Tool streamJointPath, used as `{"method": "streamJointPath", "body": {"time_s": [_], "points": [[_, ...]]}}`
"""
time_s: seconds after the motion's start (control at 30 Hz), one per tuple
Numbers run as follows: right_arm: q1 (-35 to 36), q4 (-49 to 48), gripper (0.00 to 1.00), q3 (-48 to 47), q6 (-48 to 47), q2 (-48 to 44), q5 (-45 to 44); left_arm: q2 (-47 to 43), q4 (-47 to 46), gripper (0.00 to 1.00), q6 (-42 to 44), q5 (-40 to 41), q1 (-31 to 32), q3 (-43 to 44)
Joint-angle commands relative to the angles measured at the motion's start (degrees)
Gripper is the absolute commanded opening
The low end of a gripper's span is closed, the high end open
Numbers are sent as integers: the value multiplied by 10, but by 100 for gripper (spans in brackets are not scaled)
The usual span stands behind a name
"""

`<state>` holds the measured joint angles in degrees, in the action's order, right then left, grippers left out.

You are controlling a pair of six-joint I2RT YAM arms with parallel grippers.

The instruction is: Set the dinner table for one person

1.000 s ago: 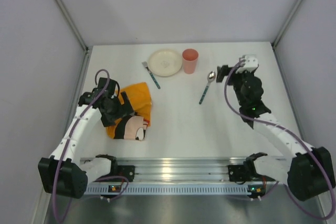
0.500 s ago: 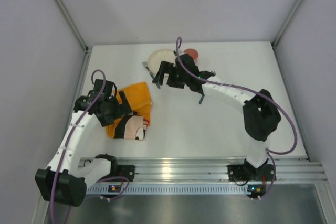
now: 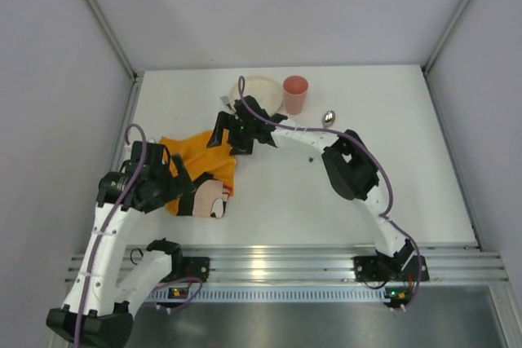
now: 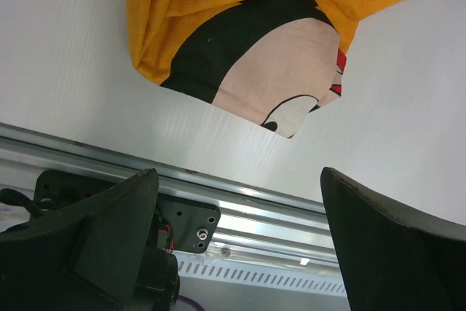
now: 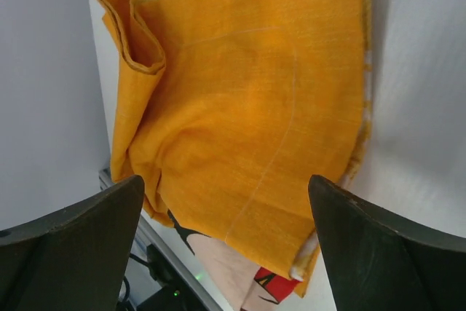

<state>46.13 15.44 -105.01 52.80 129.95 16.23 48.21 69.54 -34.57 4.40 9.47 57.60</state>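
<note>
The dinner table point(image 3: 285, 193) is a white tabletop. An orange Mickey Mouse cloth point(image 3: 208, 165) lies crumpled at its left. My right arm reaches across, and my right gripper point(image 3: 222, 132) hangs open and empty above the cloth's far right edge. The right wrist view shows the cloth point(image 5: 247, 107) between the spread fingers of that gripper point(image 5: 229, 245). My left gripper point(image 3: 175, 181) is open and empty, raised over the cloth's near left side. The left wrist view shows the cloth point(image 4: 255, 34) ahead of this gripper point(image 4: 240, 238). A cream plate point(image 3: 265, 89), a pink cup point(image 3: 295, 94) and a spoon point(image 3: 329, 117) sit at the back.
The right arm hides part of the plate, the spoon's handle and most of a fork point(image 3: 224, 100). An aluminium rail point(image 3: 269, 266) runs along the near edge and also shows in the left wrist view point(image 4: 255, 216). Grey walls close in the left, right and back.
My right arm has swung from the far right across the table to the cloth. My left arm has drawn back toward the near left. Both grippers stay open.
</note>
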Motion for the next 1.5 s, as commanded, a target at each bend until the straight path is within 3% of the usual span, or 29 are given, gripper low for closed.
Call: {"method": "streamJointPath", "body": {"time_s": [0.0,0.3,0.47,0.6,0.8,1.07,1.17,1.27,1.3,1.37,1.4,1.47], "points": [[28,-7,94,-47,37,35,31,-21,50,98,-2,24,1,16],[25,39,91,4,6,-19,-37,-40,73,98,-2,31,1,28],[18,-10,92,86,-10,-103,-46,-51,73,98,1,24,1,24],[14,-27,92,131,-6,-120,-67,-53,70,98,5,17,1,18],[19,-18,91,69,-1,-31,-63,-50,68,98,4,11,1,13],[19,26,88,-93,7,89,-74,-54,80,98,6,10,1,17],[22,28,81,-134,13,117,-68,-59,83,98,5,7,1,17],[28,26,69,-164,12,138,-62,-64,87,98,5,7,2,17],[30,22,57,-173,13,148,-55,-63,87,98,5,7,2,18],[34,14,41,-180,15,156,-43,-62,87,98,4,9,2,16],[36,12,27,-185,16,158,-39,-61,86,98,3,9,1,16],[38,8,16,-185,17,160,-31,-55,83,98,0,10,1,15]]}}
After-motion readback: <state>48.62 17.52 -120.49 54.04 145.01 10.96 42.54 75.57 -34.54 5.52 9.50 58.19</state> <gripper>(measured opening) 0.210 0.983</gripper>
